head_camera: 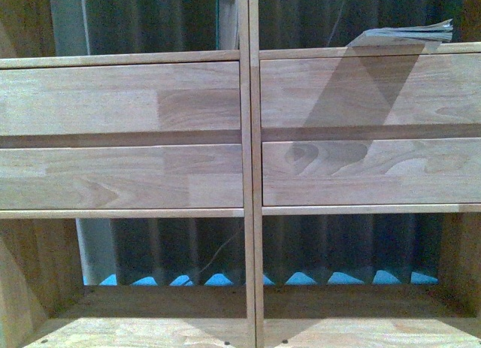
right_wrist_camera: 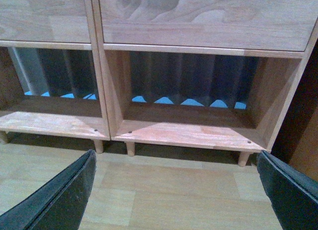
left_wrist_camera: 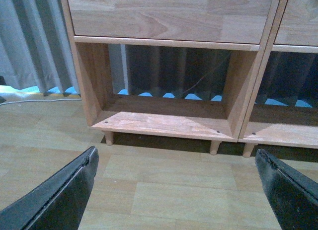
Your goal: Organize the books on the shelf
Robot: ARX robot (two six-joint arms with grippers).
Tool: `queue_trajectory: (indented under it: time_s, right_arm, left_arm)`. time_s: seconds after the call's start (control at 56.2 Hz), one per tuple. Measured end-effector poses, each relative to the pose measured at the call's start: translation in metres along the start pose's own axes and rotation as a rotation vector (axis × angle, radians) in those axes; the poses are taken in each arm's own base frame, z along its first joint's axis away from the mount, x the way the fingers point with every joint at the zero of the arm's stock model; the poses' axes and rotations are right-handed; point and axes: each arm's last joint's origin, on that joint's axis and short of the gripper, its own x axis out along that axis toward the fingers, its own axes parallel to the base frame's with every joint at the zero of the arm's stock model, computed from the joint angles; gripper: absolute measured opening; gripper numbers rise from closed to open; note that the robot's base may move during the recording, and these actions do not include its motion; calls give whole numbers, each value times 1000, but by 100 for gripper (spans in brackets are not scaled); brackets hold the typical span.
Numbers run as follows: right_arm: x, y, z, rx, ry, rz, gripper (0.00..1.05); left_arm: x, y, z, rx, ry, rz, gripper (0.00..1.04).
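Observation:
The pale wood shelf (head_camera: 249, 137) fills the front view, two bays with two drawer fronts each. A thin softcover book (head_camera: 409, 34) lies flat on the ledge above the right bay's upper drawer. A tall tan book with a teal edge (head_camera: 228, 17) stands against the divider in the upper left bay. Neither arm shows in the front view. My left gripper (left_wrist_camera: 176, 190) is open and empty above the floor, facing the left bay's bottom compartment (left_wrist_camera: 164, 123). My right gripper (right_wrist_camera: 176, 190) is open and empty, facing the right bay's bottom compartment (right_wrist_camera: 189, 130).
Both bottom compartments are open at the back, with dark curtain folds (head_camera: 338, 246) behind. The shelf stands on short peg legs (left_wrist_camera: 214, 146) on a pale wood-plank floor (left_wrist_camera: 174, 180). A grey curtain (left_wrist_camera: 30, 41) and a cable (left_wrist_camera: 30, 100) lie beside the left bay.

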Motion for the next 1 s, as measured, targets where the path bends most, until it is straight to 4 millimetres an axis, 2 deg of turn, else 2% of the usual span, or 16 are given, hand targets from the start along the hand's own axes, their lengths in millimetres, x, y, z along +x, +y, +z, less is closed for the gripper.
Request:
queue_trajectory:
  time_s: [0.997]
  right_arm:
    - [0,0,0,2,0,0,98]
  left_arm:
    - [0,0,0,0,0,0,97]
